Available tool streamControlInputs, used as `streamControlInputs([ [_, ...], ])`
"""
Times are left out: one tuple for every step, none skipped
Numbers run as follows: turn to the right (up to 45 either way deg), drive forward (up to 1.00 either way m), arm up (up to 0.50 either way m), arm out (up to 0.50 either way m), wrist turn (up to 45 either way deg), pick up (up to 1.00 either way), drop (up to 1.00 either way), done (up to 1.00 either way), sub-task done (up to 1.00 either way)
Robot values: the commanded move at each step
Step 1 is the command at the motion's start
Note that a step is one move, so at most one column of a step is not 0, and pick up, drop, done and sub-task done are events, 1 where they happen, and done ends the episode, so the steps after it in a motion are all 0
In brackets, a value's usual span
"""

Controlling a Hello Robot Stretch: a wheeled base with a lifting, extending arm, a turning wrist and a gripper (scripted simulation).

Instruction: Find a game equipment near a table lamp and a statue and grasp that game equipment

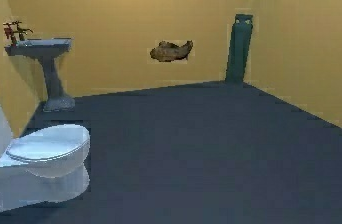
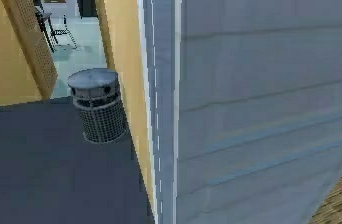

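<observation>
I am in a bathroom with yellow walls and a dark blue floor (image 1: 209, 140). A brown lumpy object (image 1: 170, 50) sits against the far wall at about mid-height; I cannot tell what it is. A tall, narrow dark green thing (image 1: 240, 47) stands against the same wall, to its right.
A white toilet (image 1: 41, 155) stands at the forward view's lower left, with a grey pedestal sink (image 1: 47, 60) behind it. In the arm side view, a grey mesh waste bin (image 2: 98, 104) stands by a door frame (image 2: 159, 100). A grey panelled surface (image 2: 269, 100) is close by, and a doorway (image 2: 69, 30) leads to another room.
</observation>
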Motion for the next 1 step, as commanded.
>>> streamControlInputs([
  [24.0, 0.0, 0.0, 0.0, 0.0, 0.0, 0.0, 0.0, 0.0],
])
